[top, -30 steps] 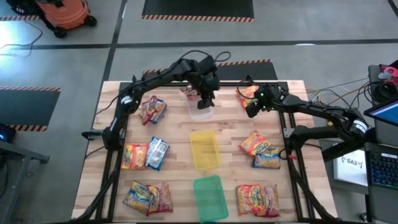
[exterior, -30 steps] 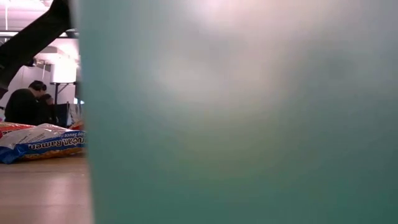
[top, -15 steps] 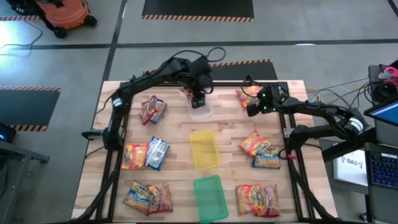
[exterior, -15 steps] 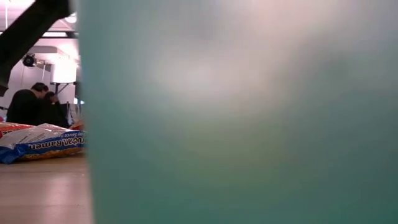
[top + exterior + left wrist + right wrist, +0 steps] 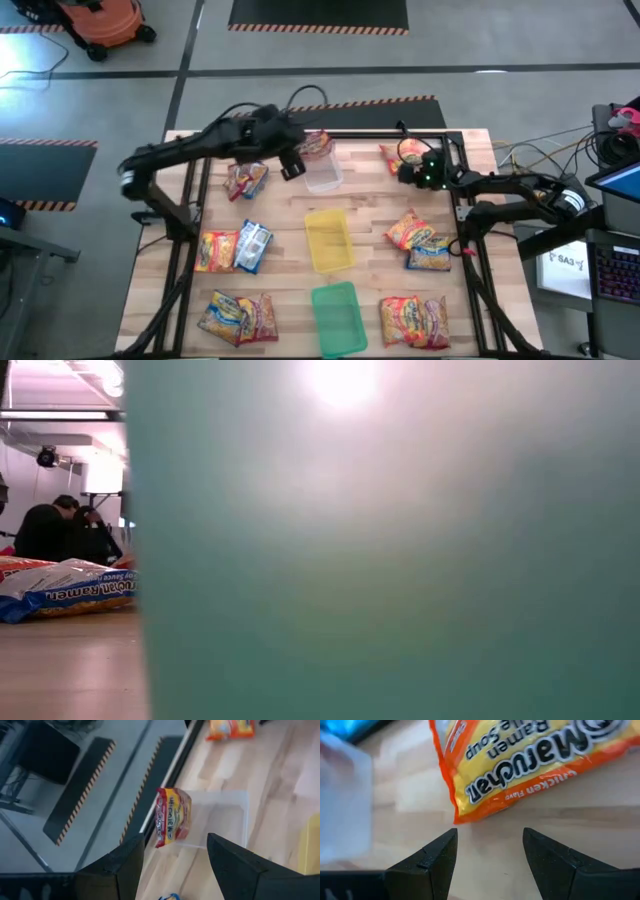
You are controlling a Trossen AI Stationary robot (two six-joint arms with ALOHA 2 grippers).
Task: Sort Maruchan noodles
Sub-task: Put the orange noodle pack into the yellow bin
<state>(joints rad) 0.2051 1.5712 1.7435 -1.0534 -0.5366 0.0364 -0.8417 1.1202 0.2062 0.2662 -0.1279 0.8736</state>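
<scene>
A red Maruchan packet (image 5: 172, 817) stands on edge at the far left corner of a clear tray (image 5: 223, 820), also seen from above as the red packet (image 5: 318, 145) on the clear tray (image 5: 324, 178). My left gripper (image 5: 293, 170) hangs open to the tray's left, above the table, with nothing between its fingers (image 5: 127, 865). My right gripper (image 5: 406, 172) is open and low over the table. Its fingertips (image 5: 440, 851) stop just short of an orange-yellow packet (image 5: 530, 760) that lies flat at the far right (image 5: 398, 151).
A yellow tray (image 5: 328, 240) and a green tray (image 5: 338, 316) stand in a row toward the near edge. Several packets lie to the left (image 5: 245, 178), (image 5: 232, 248), (image 5: 238, 318) and right (image 5: 418, 240), (image 5: 413, 320). The green tray's wall (image 5: 380, 560) fills the low view beside a blue packet (image 5: 65, 590).
My left gripper has drawn back from over the clear tray toward the table's left edge, rising and turning. The red packet stays at the tray's far rim. My right gripper has sunk toward the orange-yellow packet and rolled about its own axis.
</scene>
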